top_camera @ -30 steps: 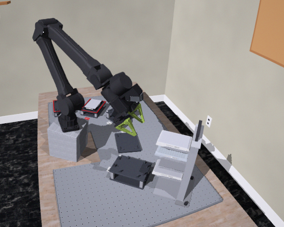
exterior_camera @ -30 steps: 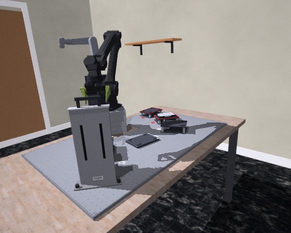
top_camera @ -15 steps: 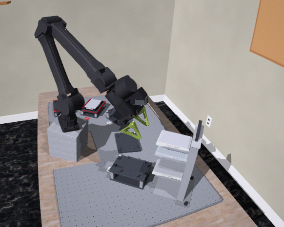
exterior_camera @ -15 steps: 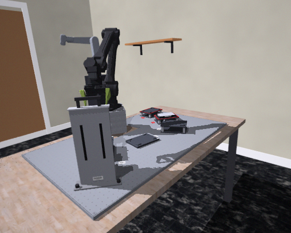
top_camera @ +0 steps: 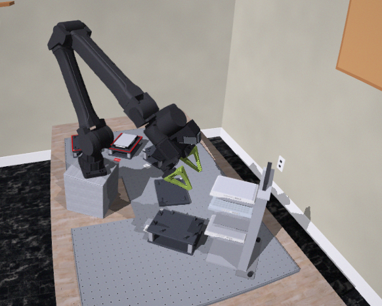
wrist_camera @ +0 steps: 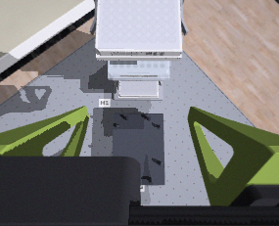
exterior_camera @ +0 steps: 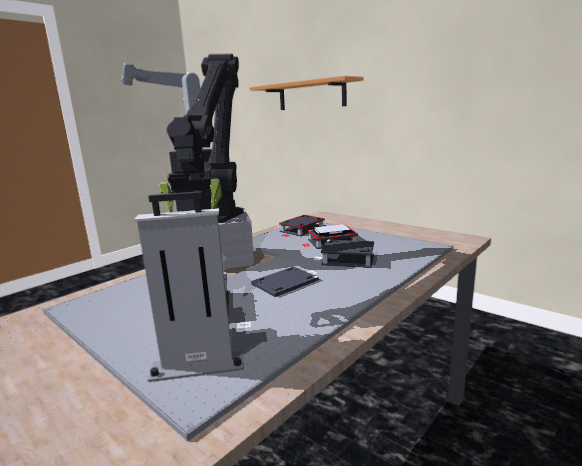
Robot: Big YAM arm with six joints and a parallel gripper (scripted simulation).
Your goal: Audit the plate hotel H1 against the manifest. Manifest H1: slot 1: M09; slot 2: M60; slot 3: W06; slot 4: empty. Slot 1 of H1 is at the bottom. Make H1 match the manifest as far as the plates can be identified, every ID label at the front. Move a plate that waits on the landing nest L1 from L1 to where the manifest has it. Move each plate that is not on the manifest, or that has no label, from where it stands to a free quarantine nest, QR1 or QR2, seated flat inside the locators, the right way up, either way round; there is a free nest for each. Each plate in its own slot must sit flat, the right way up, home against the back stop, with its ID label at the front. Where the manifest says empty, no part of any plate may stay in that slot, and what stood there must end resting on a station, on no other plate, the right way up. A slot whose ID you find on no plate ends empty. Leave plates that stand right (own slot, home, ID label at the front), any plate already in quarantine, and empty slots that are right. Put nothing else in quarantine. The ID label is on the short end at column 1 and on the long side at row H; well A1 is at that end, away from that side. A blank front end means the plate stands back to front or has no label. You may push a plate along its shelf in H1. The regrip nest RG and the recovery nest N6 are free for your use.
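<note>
H1 [wrist_camera: 105, 103] tag visible in wrist and exterior

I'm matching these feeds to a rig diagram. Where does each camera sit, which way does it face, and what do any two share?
Top: high above the table's front, looking down at the plate hotel, whose open shelves face it; the whole arm shows.
Exterior: low behind the hotel, facing its slotted back panel; the arm rises behind it.
Wrist: on the arm's end, looking down past the open green jaws of the gripper toward the hotel's plates.
Top and wrist both show the raised dark nest.
</note>
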